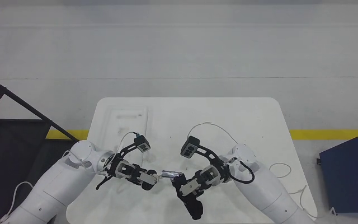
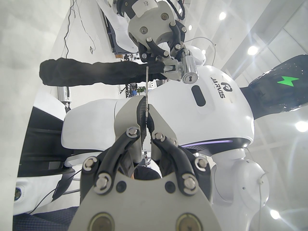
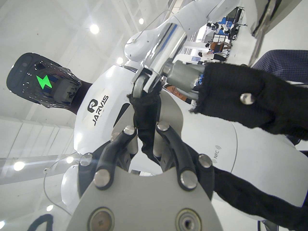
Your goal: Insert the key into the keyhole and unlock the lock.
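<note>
The key (image 2: 146,90) is pinched flat between the closed fingers of the left hand (image 2: 146,115) and is held just beside the lock (image 2: 189,69), above the tabletop (image 1: 235,117). The lock is clamped in the closed right hand (image 2: 173,64), its black-sleeved cable (image 2: 84,73) trailing away from it. The blade is seen off to one side of the keyhole (image 2: 190,79), so the lock's face may be struck and the thinly gripped key twisted loose. A white label (image 2: 145,4) is carried behind the right hand; its print is left unread.
</note>
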